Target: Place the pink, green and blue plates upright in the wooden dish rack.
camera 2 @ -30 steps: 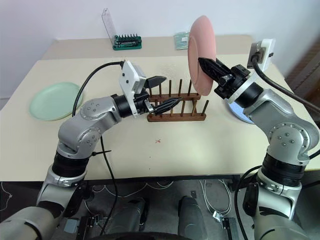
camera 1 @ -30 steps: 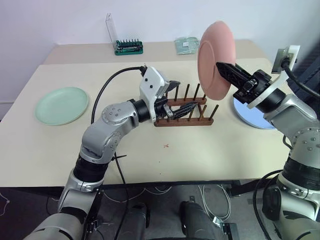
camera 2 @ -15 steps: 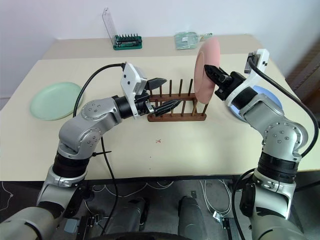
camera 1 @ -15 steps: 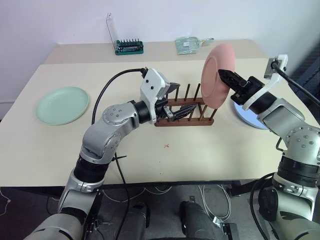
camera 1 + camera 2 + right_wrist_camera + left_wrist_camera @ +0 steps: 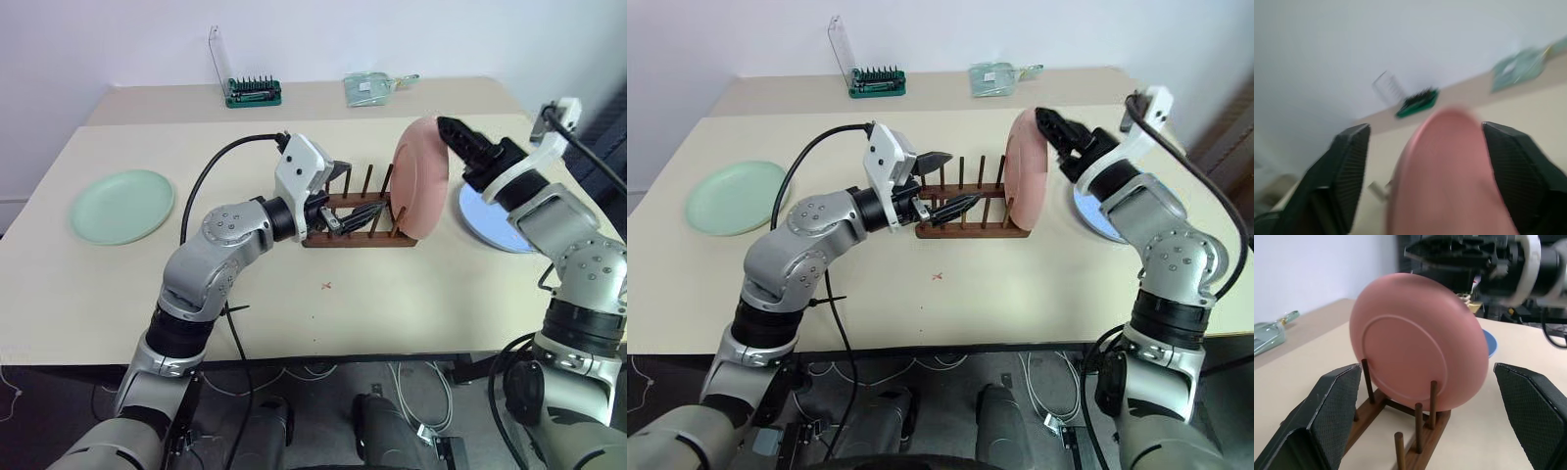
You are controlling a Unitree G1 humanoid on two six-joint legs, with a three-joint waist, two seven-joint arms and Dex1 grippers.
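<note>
Pink plate [image 5: 422,178] stands upright in my wooden rack [image 5: 355,217]; my right gripper [image 5: 1050,125] has released it, left gripper [image 5: 945,182] spread wide. I read no writing.

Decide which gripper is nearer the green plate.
Left. The left gripper sits at the wooden dish rack, mid-table; the right gripper is beyond the rack, farther from the green plate.

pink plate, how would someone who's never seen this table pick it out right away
Start at the beige table and find the small dark wooden dish rack near its middle. The pink plate stands on edge at the rack's right end, between the pegs. It is the only plate upright: the green plate lies flat far left and the blue plate lies flat to the right.
</note>
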